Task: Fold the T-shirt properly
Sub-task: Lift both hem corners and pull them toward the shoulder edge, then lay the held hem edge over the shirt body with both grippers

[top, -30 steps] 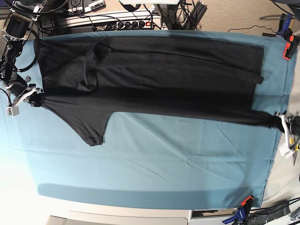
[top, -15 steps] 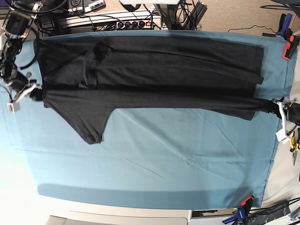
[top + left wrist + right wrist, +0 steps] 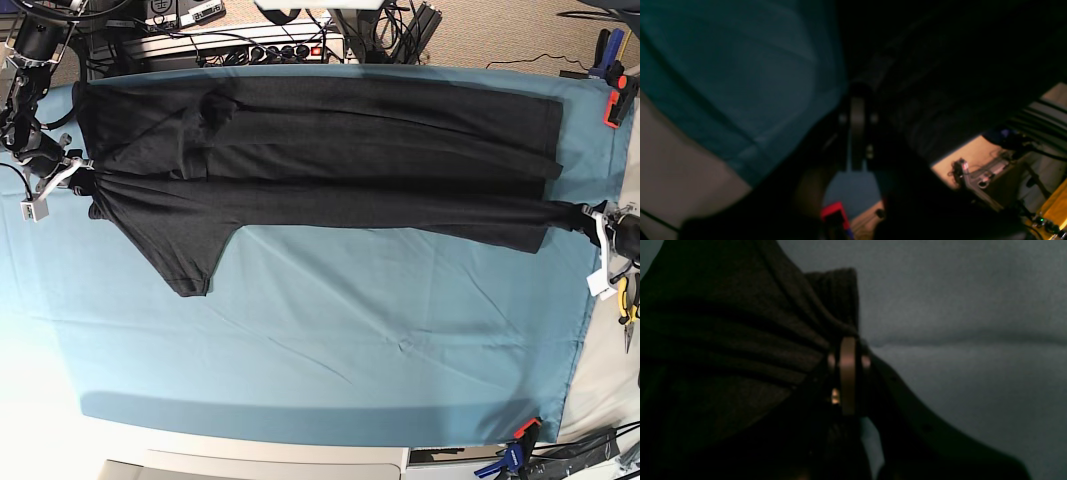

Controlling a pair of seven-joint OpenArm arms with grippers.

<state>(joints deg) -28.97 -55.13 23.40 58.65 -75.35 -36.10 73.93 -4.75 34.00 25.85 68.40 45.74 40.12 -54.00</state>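
Observation:
The black T-shirt (image 3: 330, 160) lies stretched sideways across the far half of the teal cloth (image 3: 330, 330), plain side up, its near long edge lifted and pulled taut between both arms. A sleeve (image 3: 190, 255) hangs down toward the near side at the left. My right gripper (image 3: 80, 183) is shut on the shirt's left end; bunched black folds (image 3: 740, 350) run into its fingertips (image 3: 847, 350). My left gripper (image 3: 590, 218) is shut on the shirt's right end, with dark fabric (image 3: 940, 83) around its fingers (image 3: 857, 113).
Orange and blue clamps (image 3: 612, 100) (image 3: 520, 440) pin the cloth at the right corners. Cables, a power strip (image 3: 270, 48) and gear line the far edge. Tools (image 3: 628, 300) lie off the cloth at the right. The near half of the cloth is bare.
Both grippers have carried the taut near edge of the shirt toward the far side, over the lying half. The hanging sleeve moved with it.

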